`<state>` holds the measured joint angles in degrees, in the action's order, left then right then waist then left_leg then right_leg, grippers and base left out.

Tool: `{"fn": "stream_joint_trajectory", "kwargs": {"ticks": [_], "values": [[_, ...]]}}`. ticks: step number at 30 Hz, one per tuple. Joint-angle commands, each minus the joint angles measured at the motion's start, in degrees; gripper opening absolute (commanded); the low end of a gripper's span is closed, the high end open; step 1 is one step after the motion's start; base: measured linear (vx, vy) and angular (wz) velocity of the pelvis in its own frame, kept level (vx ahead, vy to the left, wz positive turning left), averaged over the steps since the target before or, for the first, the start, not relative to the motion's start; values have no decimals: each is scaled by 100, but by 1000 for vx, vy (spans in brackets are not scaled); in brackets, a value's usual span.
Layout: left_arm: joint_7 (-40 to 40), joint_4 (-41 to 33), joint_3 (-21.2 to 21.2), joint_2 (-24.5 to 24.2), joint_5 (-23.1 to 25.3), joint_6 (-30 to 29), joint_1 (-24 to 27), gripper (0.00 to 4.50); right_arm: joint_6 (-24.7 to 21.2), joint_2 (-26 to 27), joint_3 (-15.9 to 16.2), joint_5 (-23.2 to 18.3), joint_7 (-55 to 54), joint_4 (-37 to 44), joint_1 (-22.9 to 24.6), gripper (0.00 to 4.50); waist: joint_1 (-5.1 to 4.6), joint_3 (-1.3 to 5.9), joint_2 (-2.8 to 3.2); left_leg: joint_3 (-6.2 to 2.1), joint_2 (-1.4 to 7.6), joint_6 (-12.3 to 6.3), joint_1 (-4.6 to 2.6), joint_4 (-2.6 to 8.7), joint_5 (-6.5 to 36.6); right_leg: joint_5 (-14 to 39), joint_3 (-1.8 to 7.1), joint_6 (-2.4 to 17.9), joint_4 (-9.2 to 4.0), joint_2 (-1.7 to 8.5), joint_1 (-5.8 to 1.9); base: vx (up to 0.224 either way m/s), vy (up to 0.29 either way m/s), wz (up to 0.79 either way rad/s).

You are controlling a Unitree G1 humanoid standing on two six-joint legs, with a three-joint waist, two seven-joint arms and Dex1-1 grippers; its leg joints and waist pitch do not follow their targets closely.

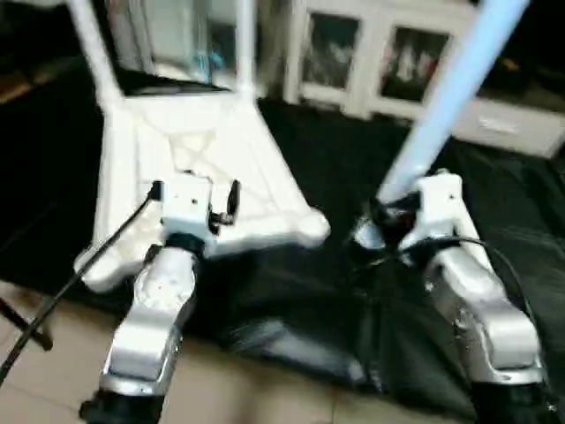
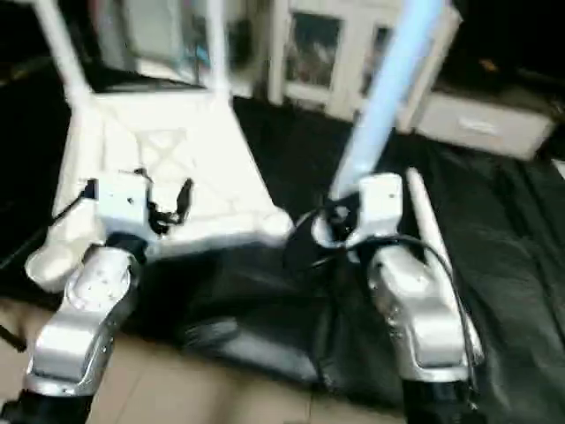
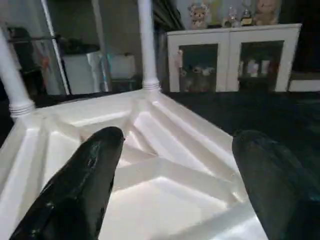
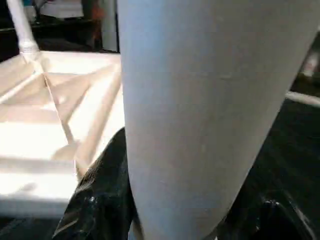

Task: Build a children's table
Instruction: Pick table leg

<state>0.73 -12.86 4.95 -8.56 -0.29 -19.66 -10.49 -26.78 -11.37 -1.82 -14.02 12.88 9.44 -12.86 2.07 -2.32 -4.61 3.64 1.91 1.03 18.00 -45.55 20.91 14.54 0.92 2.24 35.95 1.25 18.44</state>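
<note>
Lying upside down on your black-covered counter (image 1: 335, 168), the white tabletop (image 1: 190, 168) shows its X-shaped ribs facing up. It sits on the left part of the counter, with its near edge close to the counter's near edge. Two white legs already stand upright in its far corner sockets: one at the far left (image 1: 88, 44) and one at the far right (image 1: 245, 49). The near right corner socket (image 1: 309, 228) and the near left corner socket (image 1: 97, 265) have no leg in them.

Your left claw (image 1: 194, 201) hovers over the near part of the tabletop, its two black fingers (image 3: 80, 185) spread wide apart with nothing between them. In the left wrist view you look along those fingers across the ribs toward the two standing legs.

Your right claw (image 1: 388, 216) is to the right of the tabletop, over the black cover, clamped on the lower end of a third leg (image 1: 450, 97). That leg slants up and away to the right, and its held end is near the tabletop's near right corner but apart from it. In the right wrist view the leg (image 4: 200, 110) stands right in front of the camera, with a black finger (image 4: 100, 195) pressed against its side.

A fourth leg (image 2: 428, 225) lies flat on the cover just right of your right forearm.

Beyond the counter you see a white cabinet (image 1: 380, 53) with glass doors along the far wall. Tiled floor (image 1: 53, 380) shows at the near left.
</note>
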Motion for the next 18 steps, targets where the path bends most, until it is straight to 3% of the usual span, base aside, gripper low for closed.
{"fn": "stream_joint_trajectory", "kwargs": {"ticks": [1, 2, 3, 4, 5, 6, 7, 8, 9, 10, 11, 12, 13, 14, 15, 16, 17, 18], "values": [[-50, -74, 1, -19, 27, -48, 125, 397, 51, 8, 57, -11, 27, 118, -3, 185, 192, 227, 128, -221, 670, 404, 579, 296, -933, -716, 534, 2504, -618, 1146, -657, 283, 88, 9], [-49, -42, 42, 32, 19, -27, 166, 397, -17, 34, -35, -31, -58, 165, 51, 185, 153, 228, 332, -127, 763, 227, 437, 1051, -1513, -49, -2, 1811, -525, 472, -494, 172, 78, 3], [-49, -42, 42, 32, 19, -27, 166, 397, -17, 34, -35, -31, -58, 165, 51, 185, 98, 252, 441, -75, 819, 51, 191, 1324, -1628, 372, -258, 1371, -493, 190, -373, 164, 124, 16], [-53, -33, 54, 51, 13, -22, 176, 397, -54, 42, -66, -50, -84, 211, 76, 185, -15, 235, 633, -372, 1150, -169, -102, 1479, -896, 765, -433, 928, -40, -43, -20, 190, 136, 6], [-59, -12, 61, 75, 34, -15, 180, 397, -62, 6, -59, -2, -83, 266, 117, 185, -78, 354, 565, -433, 1892, 462, -532, 1622, 723, 907, -381, -134, 730, 215, 453, 190, 136, 6], [-58, 8, 59, 98, 37, -13, 175, 397, -55, -16, -57, 21, -68, 279, 142, 185, 15, 355, 635, -227, 1843, 631, -547, 1616, 648, 730, -424, -314, 717, 251, 552, 179, 108, -19], [-38, 74, 63, 153, 39, -10, 136, 397, -83, -36, -87, 30, -68, 306, 190, 185, 5, 295, 498, 99, 1812, 704, -478, 1734, 636, 311, -534, -371, 754, 293, 599, 145, 74, -40], [-38, 74, 63, 153, 39, -10, 136, 397, -83, -36, -87, 30, -68, 306, 190, 185, 26, 261, 429, 429, 1779, 709, -502, 1855, 854, -106, -627, -176, 634, 364, 634, 145, 74, -40], [-26, 93, 63, 170, 43, -10, 119, 397, -98, -35, -104, 26, -74, 315, 202, 185, 31, 227, 377, 560, 1779, 693, -507, 1921, 1033, -243, -633, -40, 547, 423, 616, 132, 1, -54], [20, 94, 0, 254, -33, -44, 104, 397, -108, -57, -110, 31, -77, 339, 203, 185, 8, 206, 289, 518, 1309, 47, -319, 1825, 1114, -649, -488, -22, 4, 581, 404, 148, -48, -21], [52, 88, -45, 315, -89, -68, 101, 397, -109, -75, -112, 36, -76, 357, 204, 185, 64, 379, -100, 743, 726, -371, -41, 1253, 989, -432, -36, 238, -364, 834, -19, 148, -48, -21], [58, 106, -88, 347, -126, 1, 110, 397, -135, -74, -104, 32, -78, 379, 200, 185, 173, 321, -2, 645, 614, -426, 193, 933, 586, -59, 355, 511, -567, 1300, -287, 146, -57, 5], [88, 130, -70, 305, -33, 4, 114, 397, -162, -51, -98, 16, -73, 380, 181, 185, 247, 445, -70, 336, 736, -386, 498, 744, -678, -1023, 481, 875, -414, 1503, -579, 136, -50, -9], [90, 135, -73, 298, -21, 3, 111, 397, -164, -40, -88, 24, -75, 372, 168, 185, 205, 460, -87, 258, 733, -336, 598, 818, -1321, -2433, 376, 943, -193, 1344, -567, 136, -50, -9], [98, 143, -76, 290, 6, -6, 102, 397, -162, -23, -68, 41, -77, 351, 141, 185, 121, 460, 13, 256, 727, -216, 630, 1124, -2563, -5096, 5, 976, 159, 861, -454, 64, -56, -14], [102, 146, -83, 303, 6, -9, 95, 397, -156, -22, -64, 45, -78, 335, 128, 185, 77, 444, 49, 283, 703, -196, 525, 1203, -3013, -5674, -153, 829, 177, 638, -274, 0, 0, 0], [125, 144, -101, 316, 26, -42, 86, 397, -151, -23, -59, 45, -82, 318, 113, 185, 20, 460, 250, 184, 884, -136, 390, 1185, -3358, -4832, -290, 691, 139, 444, -152, 0, 0, 0], [155, 144, -115, 317, 61, -51, 73, 397, -137, -28, -47, 52, -83, 287, 94, 185, 2, 455, 270, 139, 1015, -22, 322, 1183, -3287, -4131, -303, 767, 92, 419, -106, 0, 0, 0]]}}
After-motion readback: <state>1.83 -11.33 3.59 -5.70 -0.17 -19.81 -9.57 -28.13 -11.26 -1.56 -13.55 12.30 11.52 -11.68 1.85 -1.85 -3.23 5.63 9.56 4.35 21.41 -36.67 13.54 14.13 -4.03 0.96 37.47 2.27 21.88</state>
